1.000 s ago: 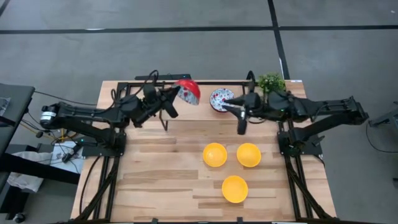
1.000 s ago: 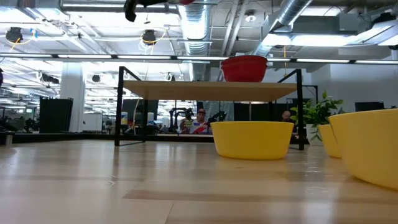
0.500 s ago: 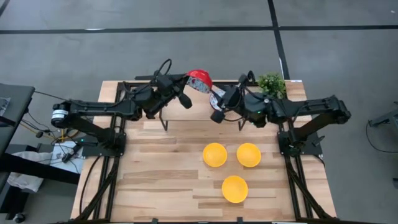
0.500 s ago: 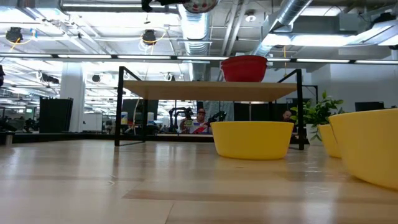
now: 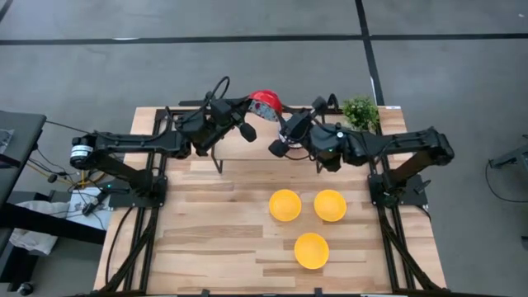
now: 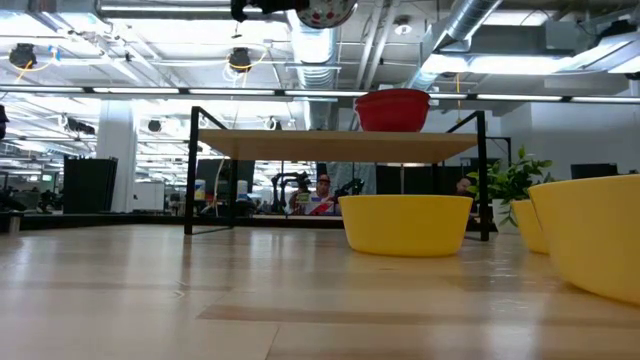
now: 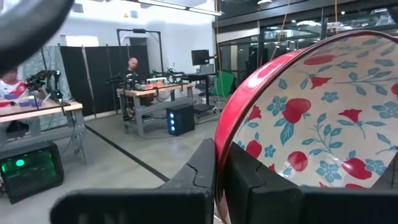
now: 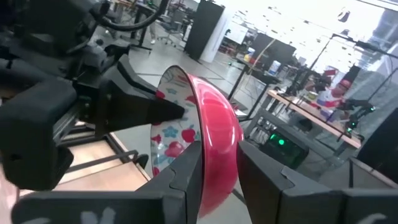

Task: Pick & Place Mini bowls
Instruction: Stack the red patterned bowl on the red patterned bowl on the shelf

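Note:
A red bowl [image 5: 266,105], white inside with a red floral pattern, is in the air above the far shelf, tipped on its side. My left gripper [image 5: 246,118] is shut on it. My right gripper [image 5: 282,132] is open right beside it. In the right wrist view its fingers stand on either side of the bowl's wall [image 8: 217,134], and I cannot tell whether they touch it. Another red bowl [image 6: 392,110] rests on its base on the shelf top [image 6: 330,145]. Three yellow bowls [image 5: 285,205] [image 5: 330,205] [image 5: 312,250] stand on the table. My left gripper pinches the bowl's rim [image 7: 222,134], one finger inside [image 7: 255,180] against the patterned face and one outside [image 7: 196,168] on the red wall. The fingers come level from the table's left. The bowl is lifted clear, on its side, its opening turned toward the left arm.
A black-framed wooden shelf [image 5: 269,134] runs along the table's far edge. A green plant [image 5: 360,109] stands at its right end. Free wood lies left of the yellow bowls [image 5: 206,223]. People and workbenches show in the room beyond.
My left gripper has carried the red bowl up and toward the table's right and far edge, tipping it further onto its side. My right gripper has swung left from above the shelf bowl toward the held bowl, until its fingers stand either side of the bowl's wall.

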### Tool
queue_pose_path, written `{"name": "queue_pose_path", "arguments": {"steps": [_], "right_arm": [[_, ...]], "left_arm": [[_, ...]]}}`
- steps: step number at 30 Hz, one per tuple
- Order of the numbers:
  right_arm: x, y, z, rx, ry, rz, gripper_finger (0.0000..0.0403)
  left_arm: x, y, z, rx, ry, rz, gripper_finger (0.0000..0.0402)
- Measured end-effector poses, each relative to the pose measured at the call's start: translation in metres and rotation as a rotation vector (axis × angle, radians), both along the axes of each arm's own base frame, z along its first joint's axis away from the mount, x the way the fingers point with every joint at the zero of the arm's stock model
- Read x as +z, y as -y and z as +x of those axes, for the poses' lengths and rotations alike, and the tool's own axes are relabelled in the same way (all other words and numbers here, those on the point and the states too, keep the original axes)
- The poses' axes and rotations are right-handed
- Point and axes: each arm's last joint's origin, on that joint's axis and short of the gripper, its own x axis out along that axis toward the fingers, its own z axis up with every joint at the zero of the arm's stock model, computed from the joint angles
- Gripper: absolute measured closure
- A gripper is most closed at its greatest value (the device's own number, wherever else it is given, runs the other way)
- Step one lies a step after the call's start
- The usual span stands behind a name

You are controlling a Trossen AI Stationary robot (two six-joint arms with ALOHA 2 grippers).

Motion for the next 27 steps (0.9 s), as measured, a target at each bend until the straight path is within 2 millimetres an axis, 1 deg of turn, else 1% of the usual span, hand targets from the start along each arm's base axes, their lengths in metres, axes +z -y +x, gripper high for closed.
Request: {"name": "queue_pose_path", "arguments": {"steps": [7,13,20,23,27], "right_arm": [[-0.0003,0.0022,0.004,-0.047,0.022,0.009,0.0312],[-0.0064,0.0044,0.0099,-0.079,0.008,0.005,0.0312],[-0.0075,0.0047,0.0093,-0.136,0.002,-0.006,0.0312],[-0.0073,0.0052,0.0087,-0.155,0.004,-0.009,0.0323],[-0.0074,0.0056,0.0083,-0.172,0.004,-0.012,0.0349]], "left_arm": [[0.0008,-0.0007,-0.0001,-0.01,0.011,0.001,0.0392],[0.0016,-0.0008,0.0001,-0.03,0.018,0.007,0.0392],[0.0021,0.0016,0.001,-0.075,0.023,0.014,0.0392],[0.0024,0.0022,0.0011,-0.082,0.028,0.013,0.0392],[0.0024,0.0048,0.0014,-0.091,0.032,0.01,0.0392]]}}
